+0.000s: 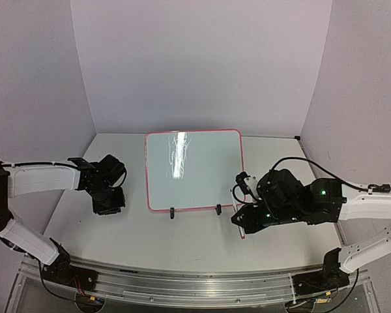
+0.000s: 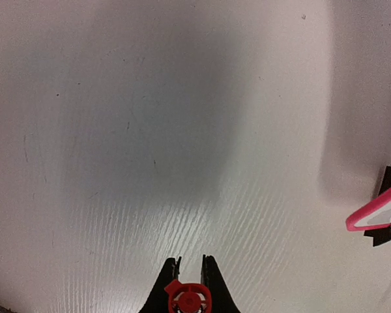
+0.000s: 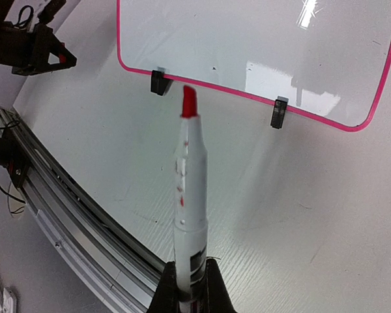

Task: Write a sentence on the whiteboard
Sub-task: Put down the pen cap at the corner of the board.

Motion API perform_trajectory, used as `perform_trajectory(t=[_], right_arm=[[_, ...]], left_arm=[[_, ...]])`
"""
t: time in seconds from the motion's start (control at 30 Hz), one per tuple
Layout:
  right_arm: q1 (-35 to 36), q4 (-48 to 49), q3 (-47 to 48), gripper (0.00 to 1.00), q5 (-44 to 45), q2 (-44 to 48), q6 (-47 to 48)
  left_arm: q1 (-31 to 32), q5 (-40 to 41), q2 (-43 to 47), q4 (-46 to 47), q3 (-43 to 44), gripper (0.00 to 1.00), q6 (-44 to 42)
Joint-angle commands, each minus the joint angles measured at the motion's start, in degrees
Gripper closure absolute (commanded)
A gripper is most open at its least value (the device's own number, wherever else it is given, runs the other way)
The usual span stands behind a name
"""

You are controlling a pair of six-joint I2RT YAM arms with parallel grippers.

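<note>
The whiteboard (image 1: pixel 194 169) lies flat at the centre of the surface (image 1: pixel 150 241), black clips (image 1: pixel 173 212) toward 6 o'clock; the right claw (image 1: pixel 241 220), at the board's 4 o'clock, grips an uncapped red-tipped marker (image 3: pixel 190 195), and the left claw (image 1: pixel 109 203), at 8 o'clock, pinches a red cap (image 2: pixel 189 300).

Tabletop (image 1: pixel 182 244): white, faint wood-grain texture, soft glare in the wrist views. Whiteboard (image 1: pixel 194 171) rests on it, centre-back, far edge close to the back wall. The board has a pink-red frame, rounded corners and a glossy face w/ a bright light streak. Two black clip feet (image 1: pixel 173 212) on its near edge touch the tabletop. Metal rail (image 1: pixel 182 285) runs along the tabletop's near edge, approx. full width.
</note>
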State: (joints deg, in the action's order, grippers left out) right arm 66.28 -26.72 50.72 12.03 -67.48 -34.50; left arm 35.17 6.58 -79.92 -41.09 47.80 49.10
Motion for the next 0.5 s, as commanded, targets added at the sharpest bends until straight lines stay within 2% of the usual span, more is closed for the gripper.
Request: perform_trajectory(t=[0.0, 0.17, 0.47], right_arm=[[0.0, -0.3, -0.3, 1.0, 0.8, 0.1, -0.6], [0.0, -0.2, -0.3, 1.0, 0.4, -0.1, -1.0], [0.0, -0.3, -1.5, 1.0, -0.1, 0.6, -1.8]], left_arm=[[-1.9, -4.6, -3.9, 6.3, -1.2, 0.99, -5.1], [-2.1, -4.3, -5.9, 6.0, -0.7, 0.92, -5.9], [-2.1, -3.3, -9.5, 4.9, -0.6, 0.89, -4.9]])
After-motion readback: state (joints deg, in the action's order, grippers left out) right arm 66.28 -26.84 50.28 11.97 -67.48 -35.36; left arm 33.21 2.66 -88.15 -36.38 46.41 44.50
